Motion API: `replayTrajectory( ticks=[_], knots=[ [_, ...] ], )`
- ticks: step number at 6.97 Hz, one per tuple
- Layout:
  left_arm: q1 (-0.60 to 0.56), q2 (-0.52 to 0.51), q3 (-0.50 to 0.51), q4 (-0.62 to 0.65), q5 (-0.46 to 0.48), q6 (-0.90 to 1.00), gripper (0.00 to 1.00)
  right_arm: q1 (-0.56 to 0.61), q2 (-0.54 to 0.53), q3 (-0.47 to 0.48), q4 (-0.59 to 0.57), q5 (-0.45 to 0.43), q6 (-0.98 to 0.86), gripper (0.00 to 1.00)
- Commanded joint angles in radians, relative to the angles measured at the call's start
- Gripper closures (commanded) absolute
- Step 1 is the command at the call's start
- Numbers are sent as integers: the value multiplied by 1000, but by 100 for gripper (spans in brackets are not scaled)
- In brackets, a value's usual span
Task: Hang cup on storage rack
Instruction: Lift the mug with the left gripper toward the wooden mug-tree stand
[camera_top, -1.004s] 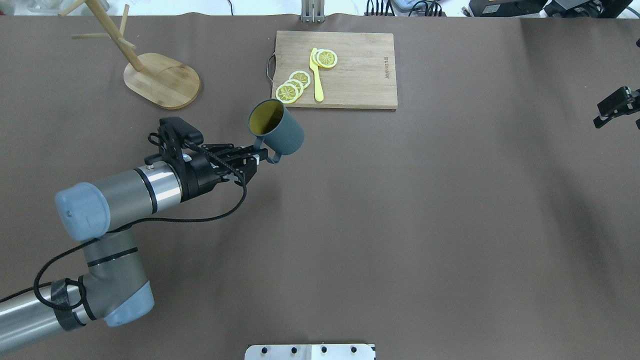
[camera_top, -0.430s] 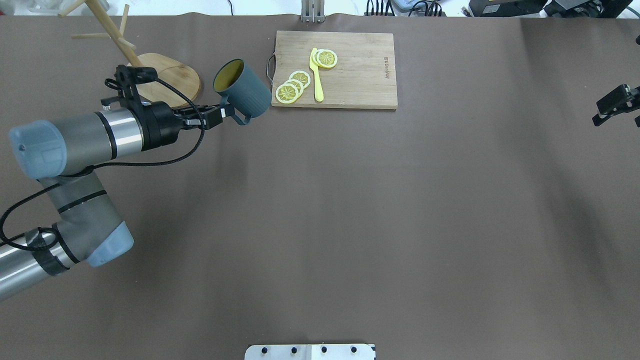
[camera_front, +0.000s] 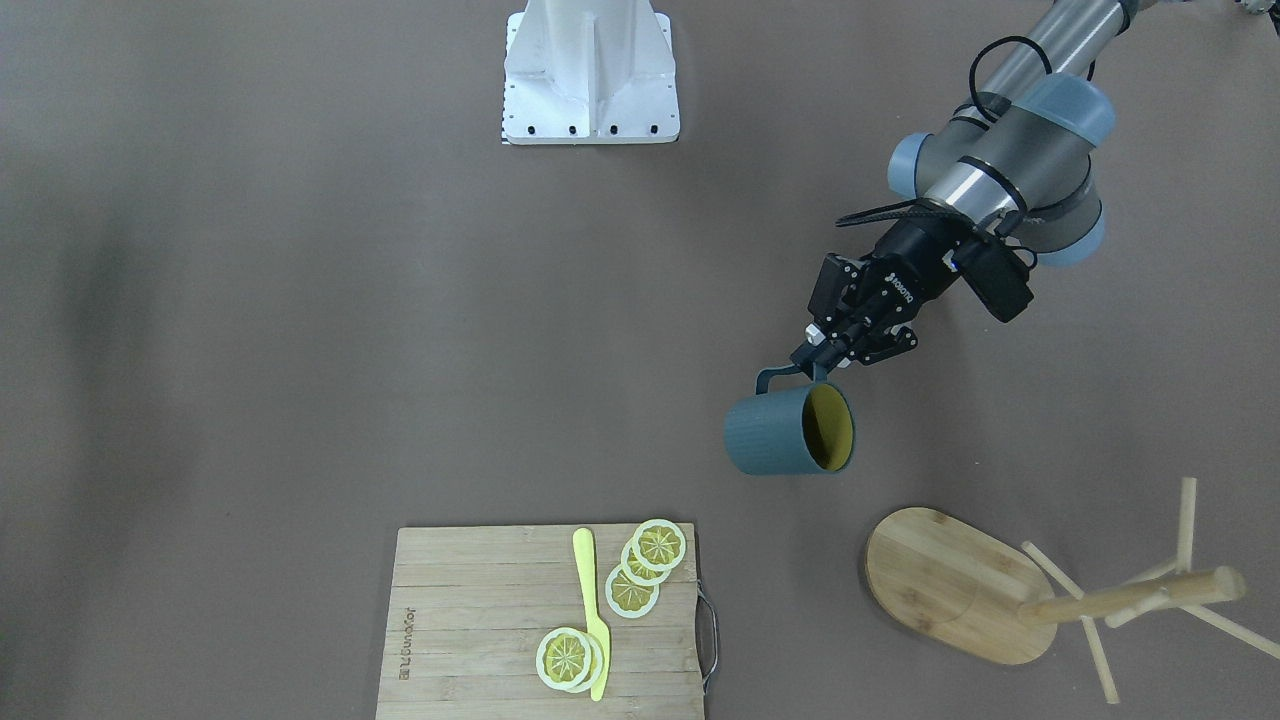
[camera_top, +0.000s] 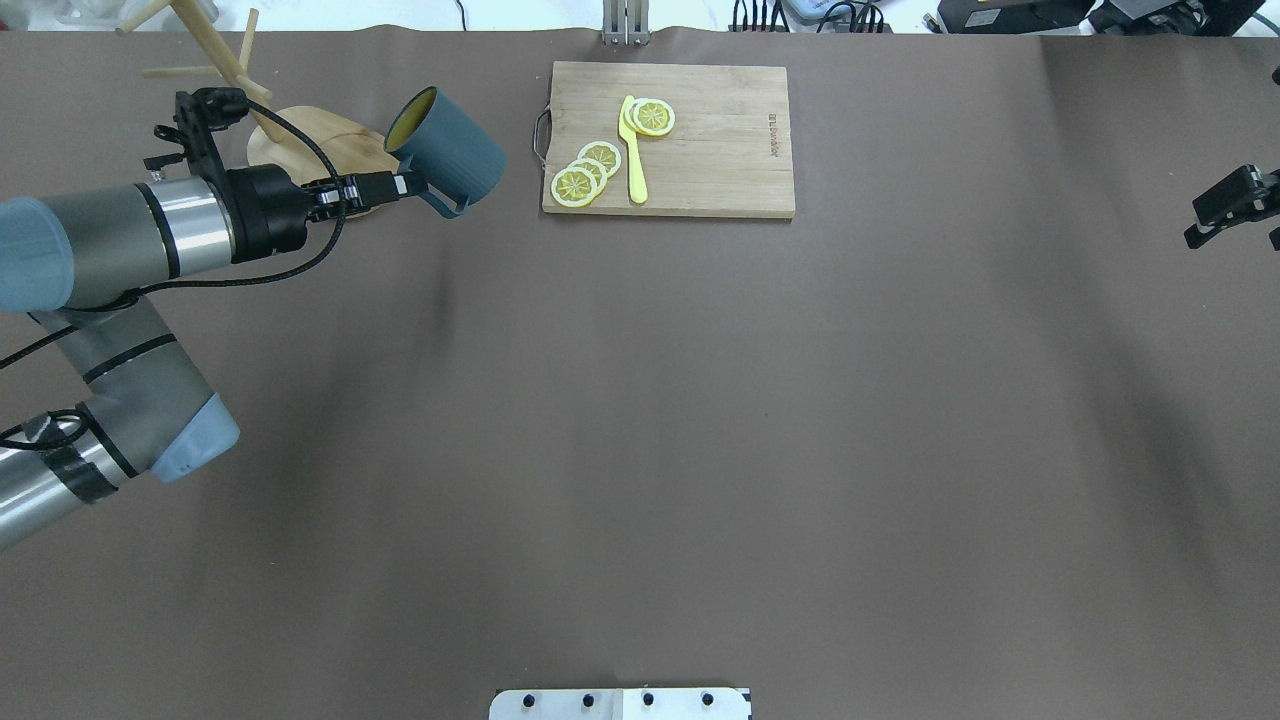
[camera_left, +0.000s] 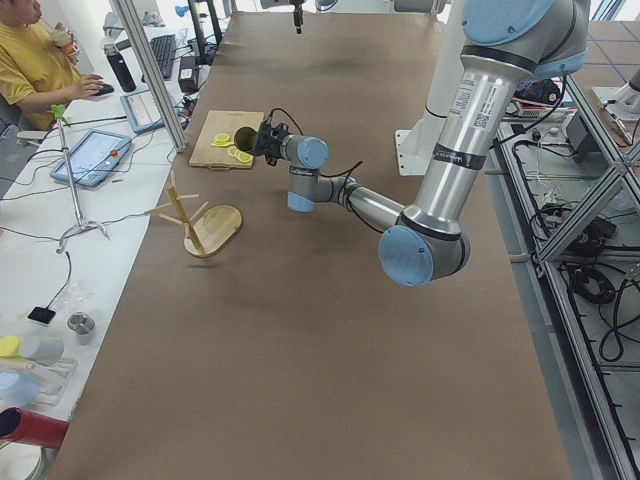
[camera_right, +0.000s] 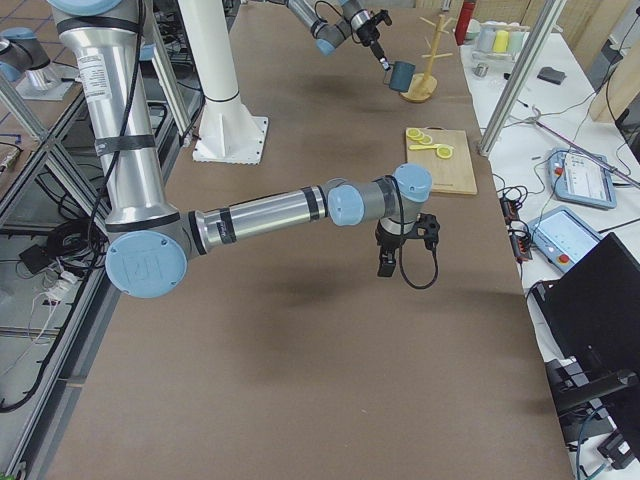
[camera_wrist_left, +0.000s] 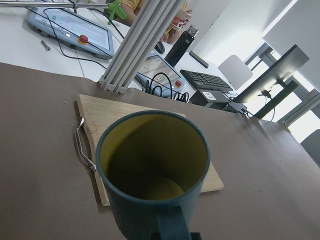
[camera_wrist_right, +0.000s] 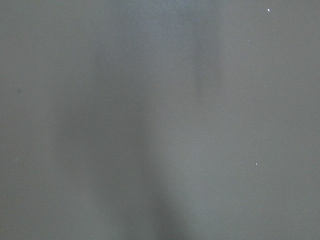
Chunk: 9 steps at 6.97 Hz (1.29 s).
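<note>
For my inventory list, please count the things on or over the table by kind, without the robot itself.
Cup: 1
Rack: 1
Board: 1
Knife: 1
Lemon slices: 5 (some overlap)
Total: 9

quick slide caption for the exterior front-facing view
Left gripper holds the teal mug by its handle, short of the wooden mug tree.

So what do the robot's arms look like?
Both the left arm and right arm are silver tubes with grey joints and light-blue caps. The left gripper is black with white lettering, a black camera box beside it and a black cable looping back. The right gripper is black too.
</note>
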Motion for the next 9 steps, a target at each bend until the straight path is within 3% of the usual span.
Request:
replayTrajectory(
  ticks=[1, 5, 7, 8, 9],
  knots=[
    [-44, -3, 42, -95, -3, -182, 100, 0, 1, 13, 0, -4, 1, 0],
    [-119, -70, 128, -169, 14, -538, 100, 0, 7, 18, 0, -8, 4, 0],
    [-132, -111, 166, -183, 92, -753, 100, 0, 10, 16, 0, -26, 4, 0],
    [-132, -111, 206, -248, 130, -830, 100, 0, 10, 15, 0, -27, 4, 0],
    [-136, -113, 235, -277, 135, -838, 100, 0, 11, 16, 0, -28, 4, 0]
  ],
)
